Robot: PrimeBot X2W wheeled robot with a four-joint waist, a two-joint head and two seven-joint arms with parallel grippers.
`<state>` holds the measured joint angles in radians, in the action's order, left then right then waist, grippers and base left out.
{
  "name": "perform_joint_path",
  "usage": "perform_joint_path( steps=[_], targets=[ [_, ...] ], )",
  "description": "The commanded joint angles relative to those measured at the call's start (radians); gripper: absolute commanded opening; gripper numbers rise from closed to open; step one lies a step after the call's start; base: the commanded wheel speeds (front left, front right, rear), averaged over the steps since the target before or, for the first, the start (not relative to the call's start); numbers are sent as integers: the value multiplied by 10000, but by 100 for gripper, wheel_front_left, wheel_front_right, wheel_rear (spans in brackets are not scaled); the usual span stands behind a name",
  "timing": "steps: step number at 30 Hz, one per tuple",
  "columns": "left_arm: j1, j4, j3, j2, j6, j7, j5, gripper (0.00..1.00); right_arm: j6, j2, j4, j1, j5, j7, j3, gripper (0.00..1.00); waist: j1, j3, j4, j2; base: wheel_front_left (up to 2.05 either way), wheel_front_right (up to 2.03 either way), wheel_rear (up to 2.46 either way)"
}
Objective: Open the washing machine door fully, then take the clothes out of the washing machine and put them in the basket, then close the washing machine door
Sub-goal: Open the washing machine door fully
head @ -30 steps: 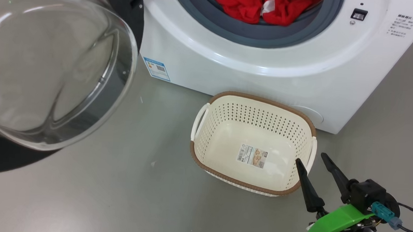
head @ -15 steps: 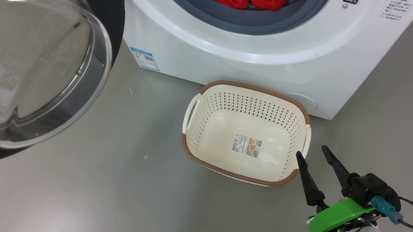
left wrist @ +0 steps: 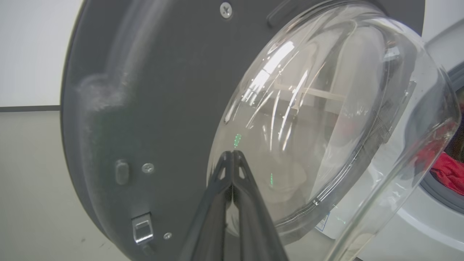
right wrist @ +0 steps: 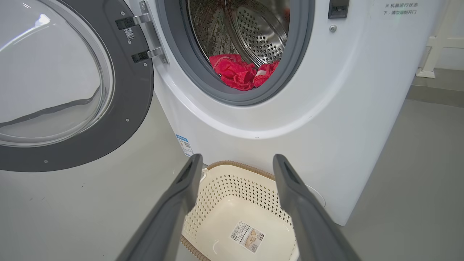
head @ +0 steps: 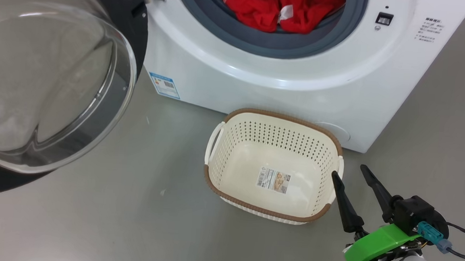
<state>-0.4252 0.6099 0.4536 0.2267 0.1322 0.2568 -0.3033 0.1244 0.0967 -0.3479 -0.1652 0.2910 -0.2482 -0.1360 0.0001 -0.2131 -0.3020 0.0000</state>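
head view: the right gripper is hovering released just beside the basket, which is lying lengthwise along the washing machine; left wrist view: the left gripper, clenched on nothing, is pointing at the swung-out washing machine door; right wrist view: the clothes are lying inside the drum, well beyond the spread jaws.

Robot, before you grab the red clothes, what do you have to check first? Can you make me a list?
1. Round glossy black door with glass bowl window swung clear of the opening: ok.
2. Bright red clothes lying at the drum's front, in plain sight: ok.
3. Cream perforated plastic basket empty, on the floor before the big white washing machine: ok.
4. Right gripper fingers spread, holding nothing: ok.
5. Left gripper fingers shut, nothing between them: ok.
6. Left gripper clear of the door glass: cannot tell.
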Motion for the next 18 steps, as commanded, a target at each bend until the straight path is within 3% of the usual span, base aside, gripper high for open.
perform_joint_path(
  steps=[1, 2, 4, 10, 11, 12, 14, 18],
  targets=[
    [269, -437, 110, 404, -16, 49, -109, 0, 63, -45, 272, 17, 24, -136, -245, 100, 0, 211, 48, 0, 0, 0, 0],
    [469, -624, -51, 314, -16, 49, -173, 3, 63, -52, 278, 46, 50, -136, -251, 100, 0, 286, 63, 0, 0, 0, 0],
    [883, -992, -345, 190, -16, 49, -253, 22, 63, -61, 278, 101, 104, -136, -275, 100, 0, 423, 118, 0, 0, 0, 0],
    [2088, -2197, -966, -314, -16, 49, -208, 36, 63, -71, 373, 357, 217, -136, -234, 100, 0, 821, 347, 0, 0, 0, 0],
    [2268, -2380, -1073, -393, -16, 49, -213, 43, 63, -69, 393, 399, 229, -136, -222, 100, 0, 881, 405, 0, 0, 0, 0],
    [2460, -2557, -1196, -472, -16, 49, -178, 51, 63, -71, 421, 433, 243, -136, -200, 100, 0, 912, 474, 0, 0, 0, 0],
    [2770, -2954, -1535, -609, -16, 49, -163, 100, 63, -70, 481, 498, 258, -136, -129, 100, 0, 976, 605, 0, 0, 0, 0],
    [3256, -3606, -2278, -686, -16, 49, -372, 100, 63, -90, 644, 633, 277, -136, 81, 100, 0, 1033, 913, 0, 0, 0, 0]
  ],
)
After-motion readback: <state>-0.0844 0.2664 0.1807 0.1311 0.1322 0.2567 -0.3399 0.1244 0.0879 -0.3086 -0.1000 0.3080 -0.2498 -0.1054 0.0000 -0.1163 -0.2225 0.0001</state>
